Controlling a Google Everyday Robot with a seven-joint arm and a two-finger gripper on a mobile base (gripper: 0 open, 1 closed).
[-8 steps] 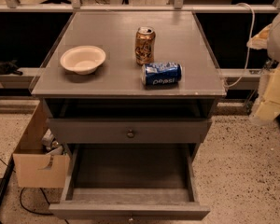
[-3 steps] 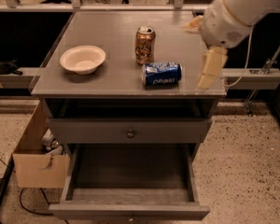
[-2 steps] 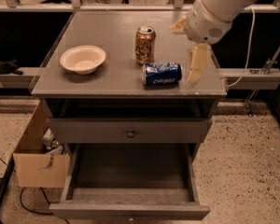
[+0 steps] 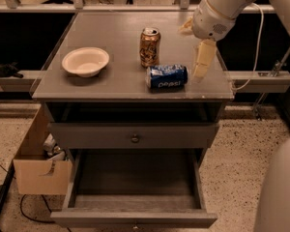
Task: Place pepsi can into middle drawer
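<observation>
Camera view has the pepsi can (image 4: 167, 77) lying sideways on the bench (image 4: 111, 83), my hand (image 4: 201, 62) just right of it (spread wide), so I should straddle its middle squarely, clear of the gold can (image 4: 149, 46), before heading to the open middle drawer (image 4: 135, 175).

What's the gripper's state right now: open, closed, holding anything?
Gripper: open; it hangs just beside the pepsi can, which lies unheld on the cabinet top.
</observation>
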